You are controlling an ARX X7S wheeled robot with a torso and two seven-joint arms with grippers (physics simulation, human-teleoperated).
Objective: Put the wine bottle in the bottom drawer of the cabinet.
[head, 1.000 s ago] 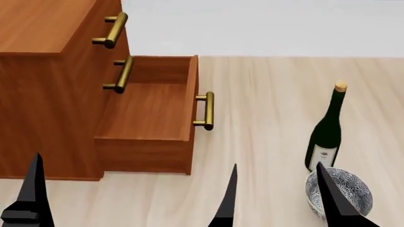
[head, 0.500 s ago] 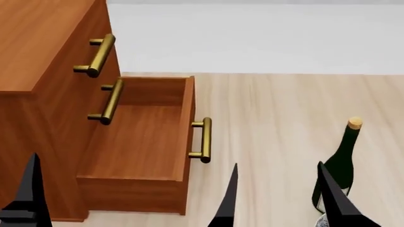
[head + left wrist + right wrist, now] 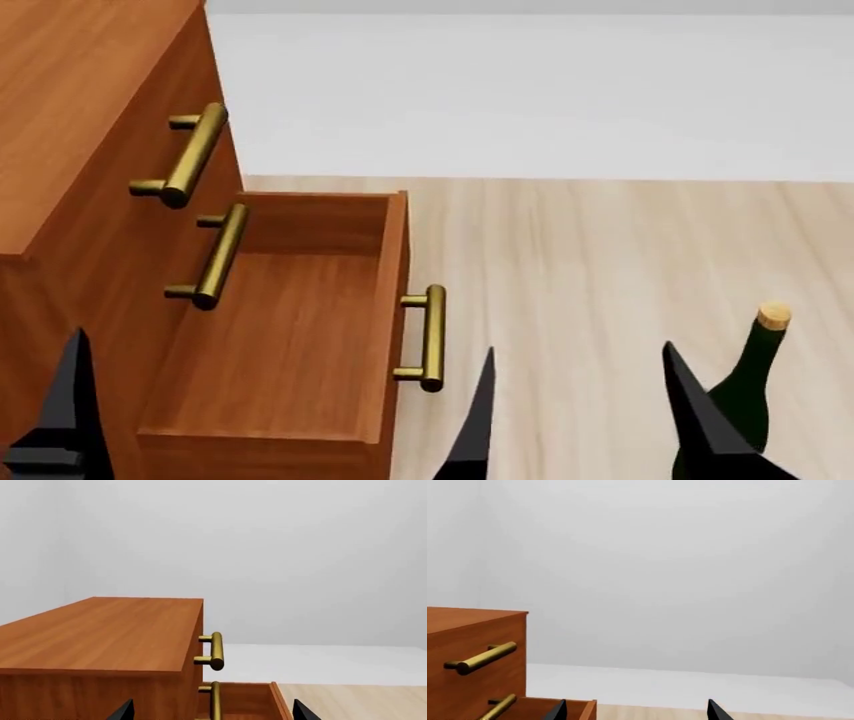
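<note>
Holding both arms low and pointed fwd, we show only black finger tips along the near edge of the head view. Our right gripper (image 3: pixel 581 420) has its two tips spread wide w/ bare pale wood floor (image 3: pixel 587 260) between them, nothing pinched. Of our left gripper (image 3: pixel 210 711) the head view catches one tip only; the left wrist view shows both tips set well apart, empty.

Count: one tall dark-green glass wine bottle (image 3: pixel 747 395) w/ tan cork, upright on the floor, just beyond and touching-close behind the right gripper's outer tip, partly hidden by it; label not visible. One reddish-brown wooden cabinet (image 3: pixel 80 150) w/ three brass bar handles. Its bottom drawer (image 3: pixel 287 330) is pulled out, open-topped, inside bare, lying ahead of the gap between our two grippers; its handle (image 3: pixel 427 338) sits just ahead of the right gripper's inner tip. Bottle is well apart from the drawer, on the outer side of the right jaws.
</note>
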